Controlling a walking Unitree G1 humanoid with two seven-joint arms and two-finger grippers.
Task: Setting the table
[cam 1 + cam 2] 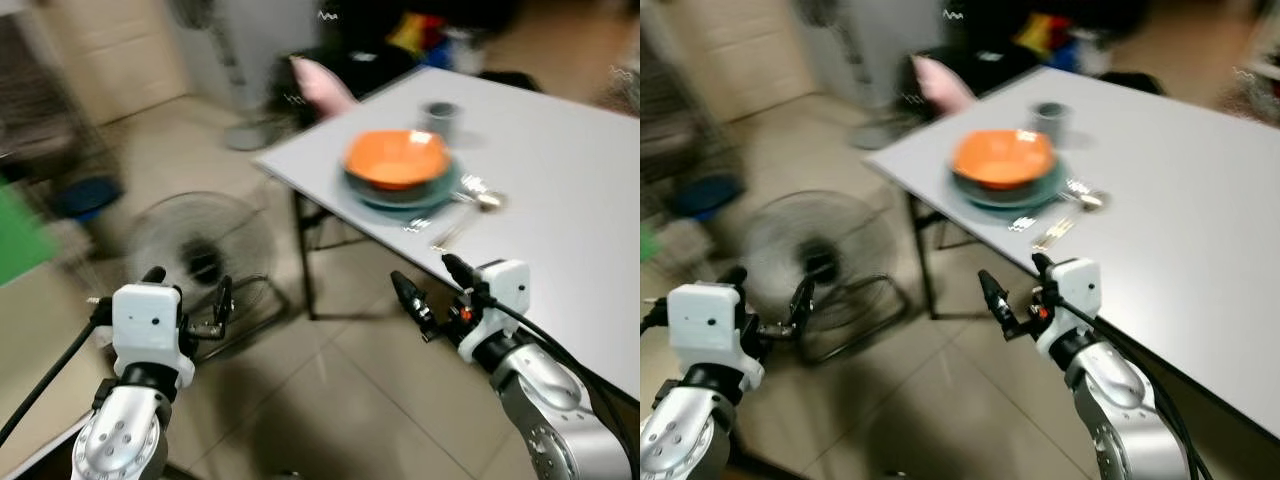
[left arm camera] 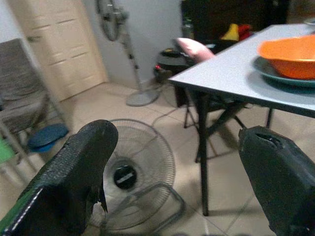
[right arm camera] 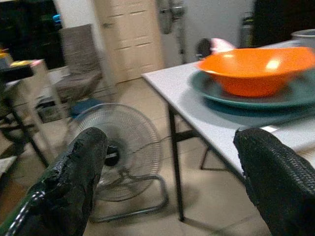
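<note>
An orange bowl is sitting in a teal plate near the white table's corner — cutlery beside it, a grey cup behind. Both the left gripper and the right gripper are hanging apart-fingered and empty above the floor, a floor fan below.

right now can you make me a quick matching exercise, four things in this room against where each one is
Things:
1. orange bowl
2. floor fan
3. grey cup
4. cutlery

Places:
a. on the tiled floor beside the table
b. on the teal plate
c. on the table behind the bowl
d. on the table beside the plate

Pairs: 1-b, 2-a, 3-c, 4-d
</note>
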